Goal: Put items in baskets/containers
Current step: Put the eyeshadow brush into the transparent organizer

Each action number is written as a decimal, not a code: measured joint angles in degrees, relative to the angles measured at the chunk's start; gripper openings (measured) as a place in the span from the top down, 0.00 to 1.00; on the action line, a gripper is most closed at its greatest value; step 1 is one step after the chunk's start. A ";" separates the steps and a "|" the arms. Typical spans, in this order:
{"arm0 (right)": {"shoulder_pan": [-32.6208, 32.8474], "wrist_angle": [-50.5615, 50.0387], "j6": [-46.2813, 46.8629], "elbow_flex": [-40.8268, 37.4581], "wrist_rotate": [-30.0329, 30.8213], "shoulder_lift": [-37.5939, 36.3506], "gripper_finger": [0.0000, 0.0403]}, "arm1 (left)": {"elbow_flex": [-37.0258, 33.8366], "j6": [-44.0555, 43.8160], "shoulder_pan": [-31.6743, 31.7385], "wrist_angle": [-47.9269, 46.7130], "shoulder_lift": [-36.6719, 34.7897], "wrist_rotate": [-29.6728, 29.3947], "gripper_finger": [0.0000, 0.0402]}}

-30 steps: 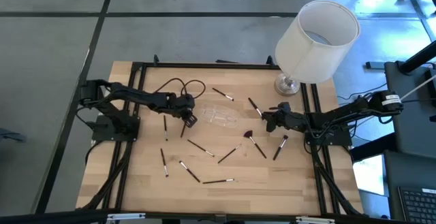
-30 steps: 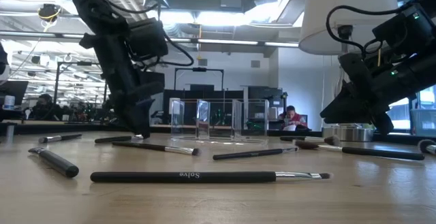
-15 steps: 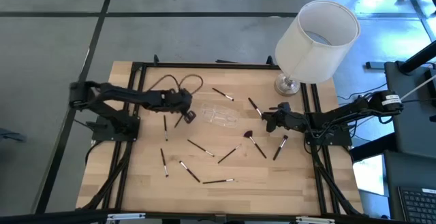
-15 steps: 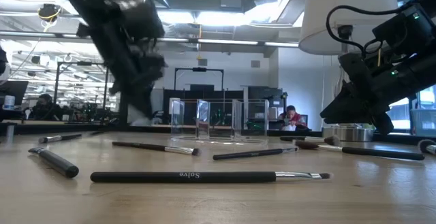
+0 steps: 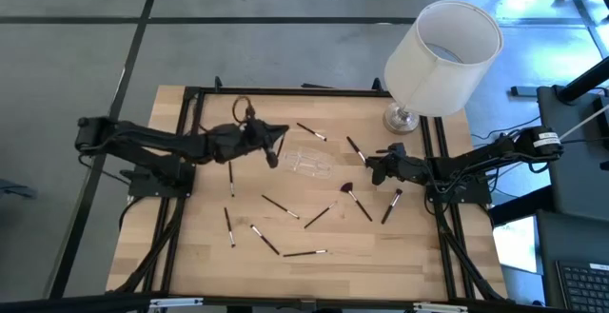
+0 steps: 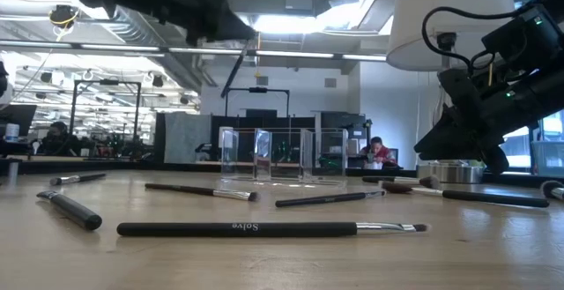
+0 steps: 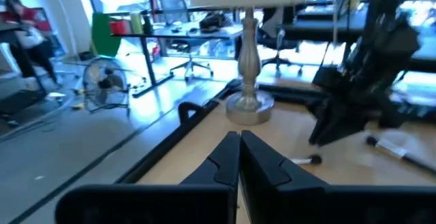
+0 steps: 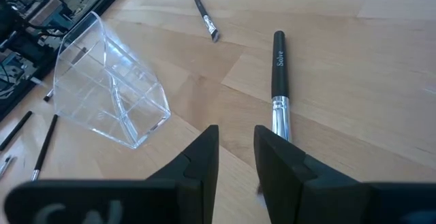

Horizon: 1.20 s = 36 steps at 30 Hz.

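Grey floor (image 5: pixel 76 56) with dark seams. Wooden table (image 5: pixel 200 256); white lamp (image 5: pixel 442 56) at its far right corner. Open office beyond: desks (image 7: pixel 177 43), chairs (image 7: pixel 180 13), ceiling lights (image 6: pixel 264 21).

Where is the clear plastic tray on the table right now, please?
In the high view, the clear tray stands mid-table toward the far edge, between the left gripper and the right gripper, with the lamp beyond.
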 joint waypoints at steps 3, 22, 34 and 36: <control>0.00 0.06 0.00 0.00 0.00 0.00 0.77 | -0.22 0.17 -0.41 5.71 5.40 -2.98 0.99; 0.00 2.79 -1.87 -0.02 -0.55 -0.02 0.77 | 1.34 -3.77 4.54 7.78 15.49 -1.02 0.83; 0.00 7.85 -9.36 2.88 -1.64 -0.02 0.77 | 39.28 7.58 18.11 -46.71 28.04 20.62 0.64; 0.00 7.75 -11.10 3.57 -1.64 -0.02 0.77 | 46.14 11.31 19.09 -52.67 33.46 25.11 0.64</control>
